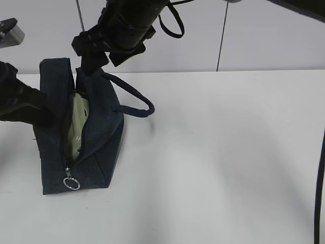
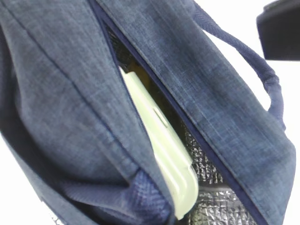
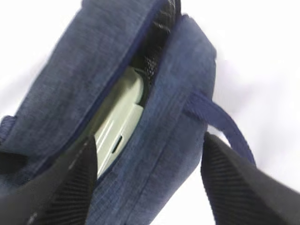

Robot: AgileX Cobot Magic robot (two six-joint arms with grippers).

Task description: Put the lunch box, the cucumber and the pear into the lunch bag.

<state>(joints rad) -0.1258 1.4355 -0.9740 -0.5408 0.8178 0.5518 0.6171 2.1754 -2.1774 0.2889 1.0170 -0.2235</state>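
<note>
The navy lunch bag [image 1: 101, 137] stands on the white table at the left with its zipper open. The pale green lid of the lunch box [image 1: 77, 129] shows inside it, and also in the left wrist view [image 2: 164, 145] and the right wrist view [image 3: 119, 126]. My right gripper [image 1: 99, 56] hangs over the bag's far end. It is open, with its black fingers [image 3: 239, 187] on either side of the bag's right wall [image 3: 173, 117]. My left gripper [image 1: 30, 109] is against the bag's left side, and its fingertips are hidden. The cucumber and pear are not visible.
The bag's padded handle [image 1: 137, 99] loops out to the right above the table. The metal ring pull [image 1: 71, 183] hangs at the bag's near end. Silvery lining [image 2: 211, 201] shows inside. A black cable [image 1: 319, 193] runs down the right edge.
</note>
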